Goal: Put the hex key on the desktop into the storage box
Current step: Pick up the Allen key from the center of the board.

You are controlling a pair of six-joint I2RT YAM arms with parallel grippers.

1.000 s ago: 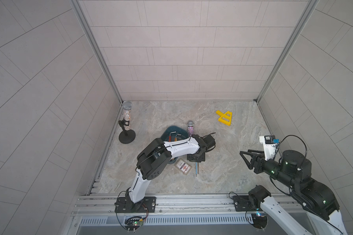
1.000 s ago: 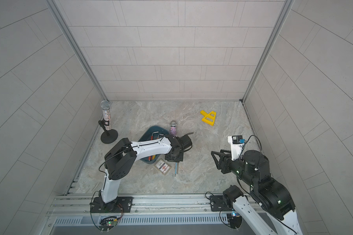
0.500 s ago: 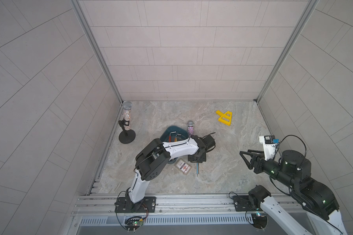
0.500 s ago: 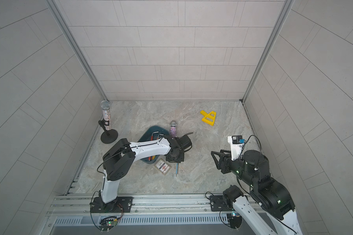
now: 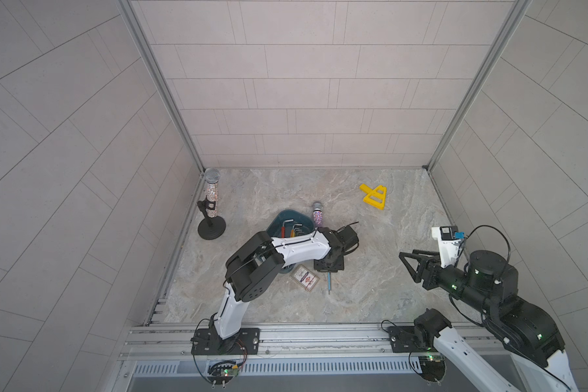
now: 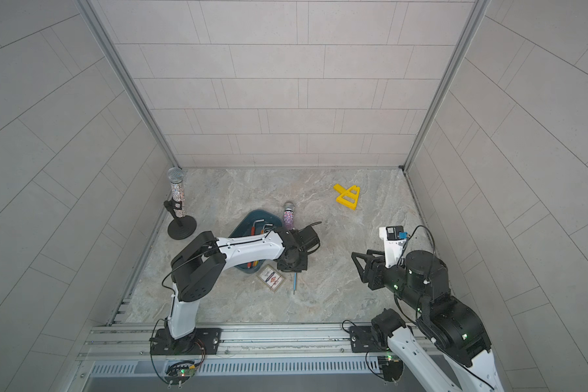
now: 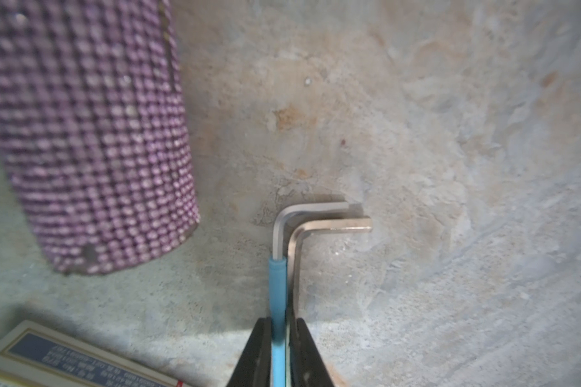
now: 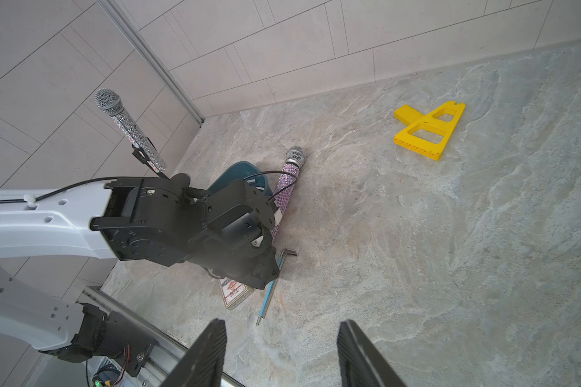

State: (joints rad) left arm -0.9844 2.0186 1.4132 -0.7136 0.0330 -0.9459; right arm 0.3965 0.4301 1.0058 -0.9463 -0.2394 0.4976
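The desktop point(image 5: 381, 271) is a flat grey-beige slab with stone-like veining, walled on three sides by pale matte tiles point(image 5: 302, 85) with aluminium corner rails point(image 5: 157, 78). At about nine o'clock of its centre in both top views sits the storage box point(image 5: 280, 217), a shallow teal plastic tub with rounded corners. It holds several L-shaped keys point(image 5: 291, 228) and is half hidden under the left arm point(image 5: 299, 249). At the tub's five o'clock, on bare stone, lies the blue-sleeved hex key point(image 7: 277, 284). A bare steel hex key point(image 7: 336, 225) lies tight against it, and a glossy printed card box point(image 5: 304, 277) is just beside. The left gripper point(image 7: 281, 321) is clamped on the blue sleeve, with the bare key's shaft also between its black fingers. A rhinestone-covered microphone point(image 5: 317, 214) lies at the tub's two o'clock. A second microphone point(image 5: 212, 195) stands in a black round-based stand point(image 5: 212, 232) at ten o'clock. A yellow openwork plastic piece point(image 5: 374, 197) rests at two o'clock. The right gripper point(image 8: 282, 335) hangs open and empty at four o'clock.
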